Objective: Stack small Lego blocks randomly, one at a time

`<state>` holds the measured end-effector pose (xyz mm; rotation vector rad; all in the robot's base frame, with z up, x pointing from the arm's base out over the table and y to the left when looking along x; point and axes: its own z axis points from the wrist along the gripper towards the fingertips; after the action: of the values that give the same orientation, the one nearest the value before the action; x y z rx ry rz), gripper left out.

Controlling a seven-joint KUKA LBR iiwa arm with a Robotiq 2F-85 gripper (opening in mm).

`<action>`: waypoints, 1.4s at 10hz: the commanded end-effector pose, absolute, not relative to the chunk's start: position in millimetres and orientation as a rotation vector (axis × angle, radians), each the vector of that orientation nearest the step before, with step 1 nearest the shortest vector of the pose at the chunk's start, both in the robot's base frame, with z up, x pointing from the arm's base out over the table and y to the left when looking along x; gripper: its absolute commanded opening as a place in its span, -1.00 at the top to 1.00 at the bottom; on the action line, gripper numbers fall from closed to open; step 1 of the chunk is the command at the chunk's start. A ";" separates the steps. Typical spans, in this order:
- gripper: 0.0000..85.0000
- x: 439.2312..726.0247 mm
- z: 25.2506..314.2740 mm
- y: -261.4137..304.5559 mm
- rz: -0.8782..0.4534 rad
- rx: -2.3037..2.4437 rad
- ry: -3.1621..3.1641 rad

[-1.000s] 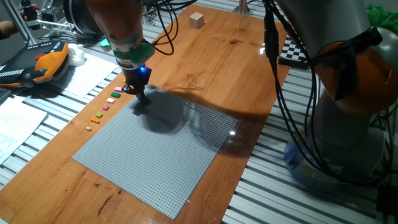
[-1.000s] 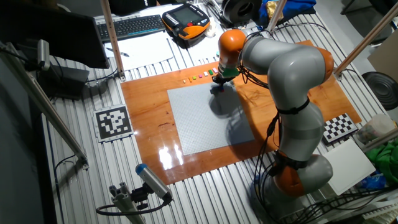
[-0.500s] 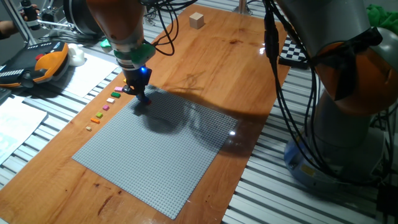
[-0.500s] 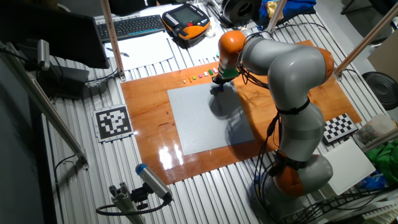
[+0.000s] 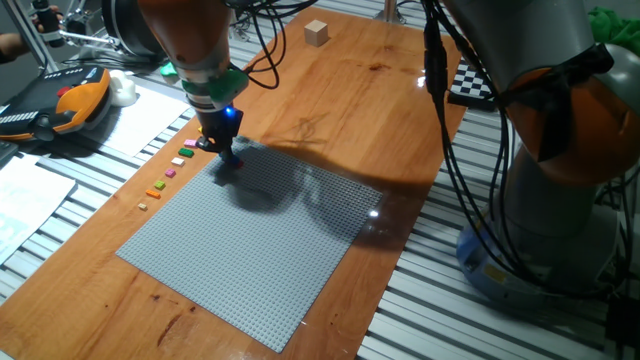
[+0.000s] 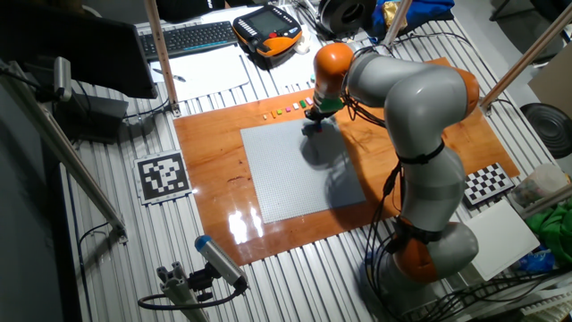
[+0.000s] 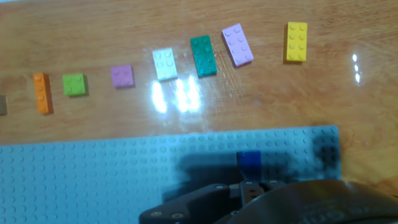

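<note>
The claw (image 5: 229,157) stood low over the grey studded baseplate (image 5: 260,240), close to that plate's corner nearest the row of loose bricks, with its tip down at the studs. In the hand view its dark fingers (image 7: 205,202) filled the bottom of the frame, and a small blue Lego block (image 7: 249,160) sat on the baseplate (image 7: 93,174) just ahead of them. Whether the fingers were pinching that block or had let go of it could not be told; the blur and the shadow hid the gap.

Beyond the baseplate's edge, on the bare wooden tabletop (image 7: 186,118), the other small Lego blocks lay in a loose line, none touching another. Read from the side farthest from the blue block, they were a small tan brick, an orange one (image 7: 41,93), a light green one (image 7: 74,84), a small purple one (image 7: 122,76), a white one (image 7: 165,64), a dark green one (image 7: 203,55), a pink one (image 7: 237,44) and a yellow one (image 7: 296,42). The white and dark green bricks lay just beside each other; the yellow one lay well apart, short of the baseplate's corner.

From one fixed view, the same row showed as tiny coloured specks beside the baseplate's edge, and a tan wooden cube (image 5: 317,33) stood far from the plate near the tabletop's back edge. The other fixed view showed the arm (image 6: 402,98) bent over the baseplate (image 6: 286,179).
</note>
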<state>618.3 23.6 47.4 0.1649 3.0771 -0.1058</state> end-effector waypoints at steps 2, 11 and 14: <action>1.00 619.8 59.9 23.5 -0.117 0.133 3.124; 1.00 618.3 39.6 21.2 -0.156 0.100 3.111; 1.00 619.9 45.2 22.2 -0.139 0.105 3.132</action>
<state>619.0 22.0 43.6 0.1063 3.1351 -0.1377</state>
